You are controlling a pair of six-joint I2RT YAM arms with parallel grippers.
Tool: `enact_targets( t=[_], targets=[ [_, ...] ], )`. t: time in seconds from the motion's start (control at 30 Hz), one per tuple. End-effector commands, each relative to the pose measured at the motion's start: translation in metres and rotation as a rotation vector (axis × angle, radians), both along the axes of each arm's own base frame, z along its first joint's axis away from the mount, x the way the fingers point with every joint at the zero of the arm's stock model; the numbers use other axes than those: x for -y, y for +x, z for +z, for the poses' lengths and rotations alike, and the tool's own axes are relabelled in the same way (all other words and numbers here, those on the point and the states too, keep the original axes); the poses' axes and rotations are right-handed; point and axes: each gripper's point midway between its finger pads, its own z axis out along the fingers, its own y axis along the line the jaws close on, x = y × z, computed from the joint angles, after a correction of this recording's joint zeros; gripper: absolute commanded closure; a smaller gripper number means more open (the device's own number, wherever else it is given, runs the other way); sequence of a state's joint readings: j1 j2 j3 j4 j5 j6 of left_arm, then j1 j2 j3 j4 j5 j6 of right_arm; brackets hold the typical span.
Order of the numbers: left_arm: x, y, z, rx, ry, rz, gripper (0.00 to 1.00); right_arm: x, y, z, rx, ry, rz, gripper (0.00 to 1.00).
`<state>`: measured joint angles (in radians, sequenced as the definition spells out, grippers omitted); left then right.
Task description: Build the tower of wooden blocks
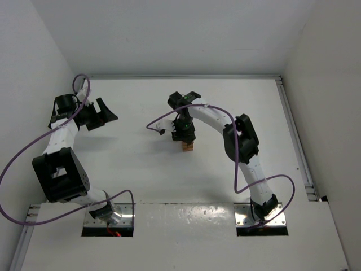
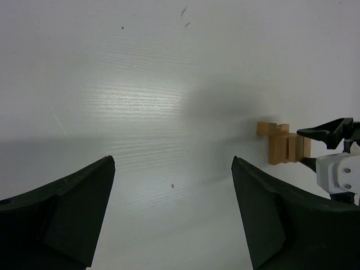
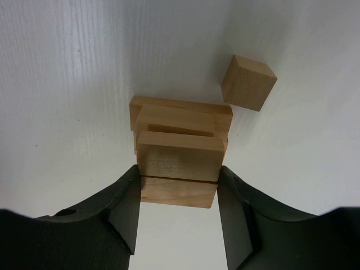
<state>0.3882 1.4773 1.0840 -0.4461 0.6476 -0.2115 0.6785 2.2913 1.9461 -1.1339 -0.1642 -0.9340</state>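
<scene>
Clasping top block (image 3: 179,160) of layered tan tower (image 3: 180,108), right claw (image 3: 179,177); left claw (image 2: 173,163) agape, empty; cube (image 3: 248,82) beside.

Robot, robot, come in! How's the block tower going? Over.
Left gripper open, empty, off to the side. Right gripper shut on top block at the tower. One loose cube just beside it. Nothing blocking.

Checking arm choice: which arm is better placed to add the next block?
Right, most likely. The right gripper grips a wood block atop the tower, a loose cube lying beside it. The left gripper hangs open and empty over bare table, well aside.
</scene>
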Motion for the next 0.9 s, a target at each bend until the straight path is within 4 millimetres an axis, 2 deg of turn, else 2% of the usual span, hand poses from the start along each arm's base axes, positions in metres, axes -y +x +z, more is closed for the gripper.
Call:
enact_targets(
  t=[0.0, 0.07, 0.37, 0.53, 0.87],
  targets=[
    [-0.0052, 0.0083, 0.0103, 0.044, 0.011, 0.003, 0.10, -0.0108, 0.0035, 0.0167, 0.029, 0.035, 0.002, 0.76],
    [-0.0054, 0.0087, 0.0072, 0.036, 0.008, 0.004, 0.10, -0.0095, 0.0030, 0.0158, 0.026, 0.032, 0.001, 0.68],
    [-0.0038, 0.0085, 0.0080, 0.039, 0.001, -0.004, 0.11, -0.0099, 0.0015, 0.0159, 0.020, 0.031, 0.001, 0.68],
    [-0.0038, 0.0085, 0.0080, 0.039, 0.001, -0.004, 0.11, -0.0078, 0.0013, 0.0154, 0.019, 0.025, -0.001, 0.60],
    [-0.0033, 0.0106, 0.0090, 0.041, -0.006, -0.010, 0.11, -0.0079, 0.0013, 0.0136, 0.018, 0.019, 0.000, 0.55]
  ],
)
